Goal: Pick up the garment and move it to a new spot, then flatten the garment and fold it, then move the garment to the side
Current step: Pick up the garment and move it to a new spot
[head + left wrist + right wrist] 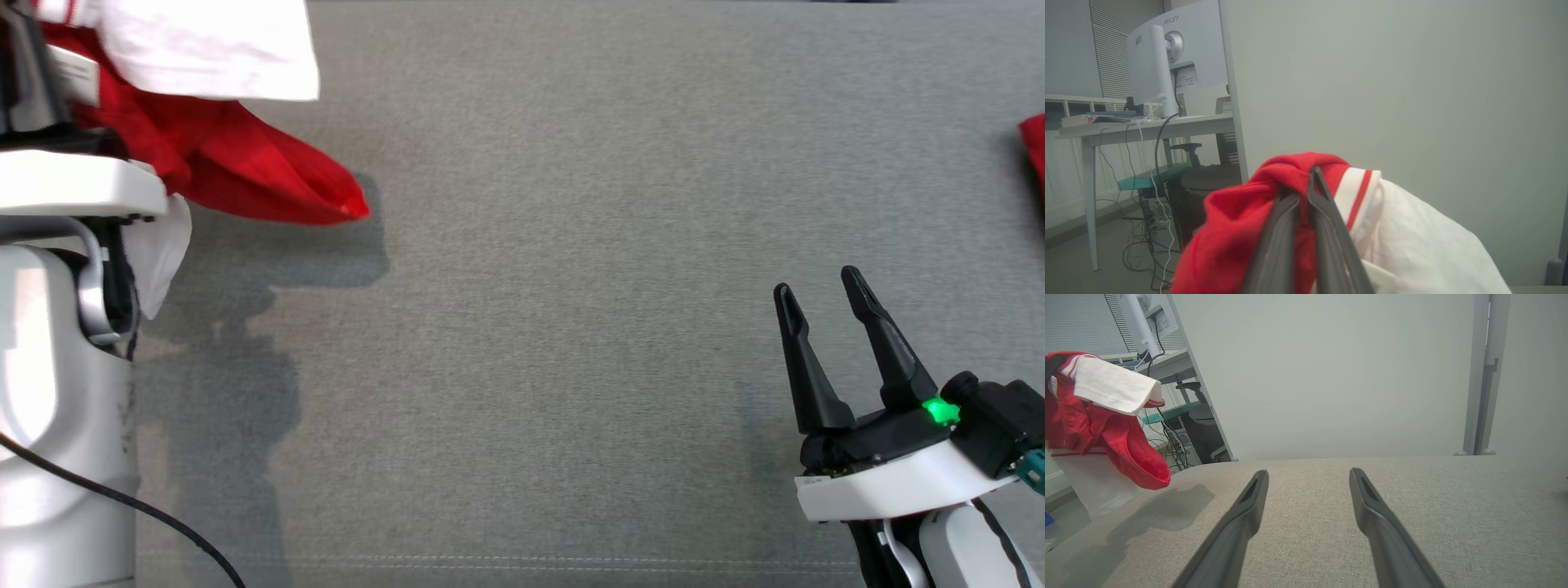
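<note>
Head overhead, wrists level, garment (245, 163) shared

garment (245, 163) over table's (531, 343) left edge, right claw (817, 279) opposite

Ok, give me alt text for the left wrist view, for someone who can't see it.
The left pincer is shut on a bunched red and white garment, held up before a plain pale wall. Behind it to the left stands a desk with a white monitor seen from the back, cables hanging beneath.
</note>
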